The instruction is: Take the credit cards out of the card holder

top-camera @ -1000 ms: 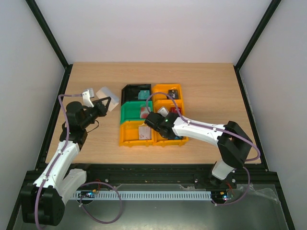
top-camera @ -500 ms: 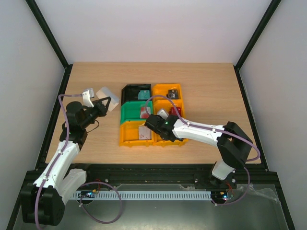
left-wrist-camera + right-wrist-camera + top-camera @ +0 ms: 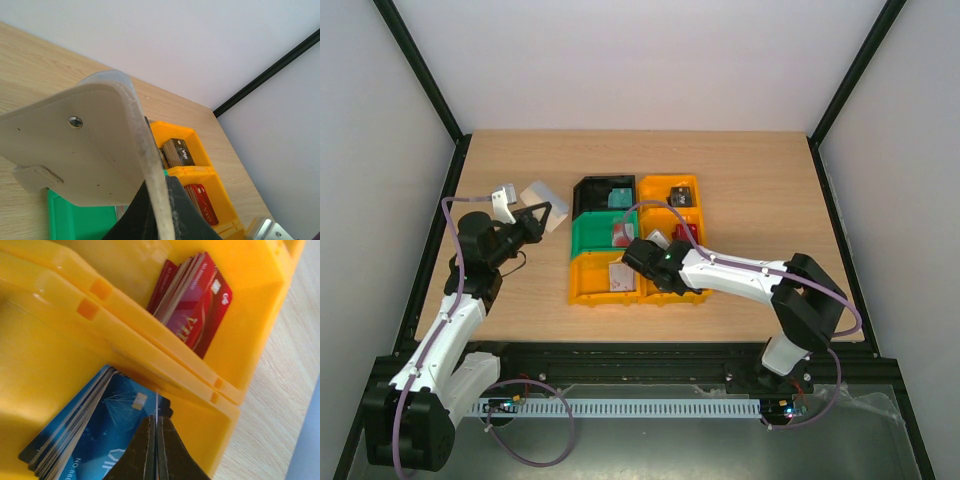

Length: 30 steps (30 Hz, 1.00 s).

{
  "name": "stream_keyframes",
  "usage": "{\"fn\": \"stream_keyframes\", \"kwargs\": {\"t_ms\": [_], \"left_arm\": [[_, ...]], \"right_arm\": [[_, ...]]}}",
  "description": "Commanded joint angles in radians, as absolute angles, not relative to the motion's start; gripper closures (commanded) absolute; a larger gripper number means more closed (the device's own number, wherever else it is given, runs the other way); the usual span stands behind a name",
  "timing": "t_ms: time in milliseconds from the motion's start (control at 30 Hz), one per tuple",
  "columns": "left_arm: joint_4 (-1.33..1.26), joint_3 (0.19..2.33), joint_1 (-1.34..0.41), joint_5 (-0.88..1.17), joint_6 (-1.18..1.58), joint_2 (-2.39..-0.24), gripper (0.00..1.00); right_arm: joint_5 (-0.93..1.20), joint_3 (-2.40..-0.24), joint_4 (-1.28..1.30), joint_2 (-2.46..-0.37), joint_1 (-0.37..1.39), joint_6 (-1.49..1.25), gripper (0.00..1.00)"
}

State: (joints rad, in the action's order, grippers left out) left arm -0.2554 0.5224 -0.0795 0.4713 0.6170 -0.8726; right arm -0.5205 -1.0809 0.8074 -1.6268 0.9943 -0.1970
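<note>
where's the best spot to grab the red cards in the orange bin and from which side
Probably the raised edge of the red cards, coming down from above with a finger on each face. They sit tilted and fanned in the orange bin rather than lying flat, so that edge stands free, while the bin's walls look likely to block a sideways approach.

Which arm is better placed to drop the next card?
Right. Right hand, pinching a thin card, hangs over the blue cards in the orange bin. Left hand is clamping the card holder.
</note>
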Motion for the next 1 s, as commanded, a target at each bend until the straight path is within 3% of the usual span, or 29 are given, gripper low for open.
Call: {"fn": "stream_keyframes", "kwargs": {"t_ms": [0, 367, 600, 967], "left_arm": [[-0.287, 0.522, -0.075, 0.483, 0.606, -0.867, 0.98], [-0.287, 0.520, -0.075, 0.483, 0.604, -0.870, 0.98], [-0.287, 0.516, -0.075, 0.482, 0.602, -0.868, 0.98], [-0.290, 0.514, -0.074, 0.483, 0.600, -0.870, 0.98]], "right_arm": [[-0.458, -1.058, 0.761, -1.630, 0.993, -0.170, 0.98], [-0.477, -1.049, 0.756, -1.628, 0.993, -0.151, 0.98], [-0.483, -1.044, 0.761, -1.616, 0.993, -0.136, 0.77], [-0.407, -1.066, 0.770, -1.607, 0.993, -0.131, 0.60]]}}
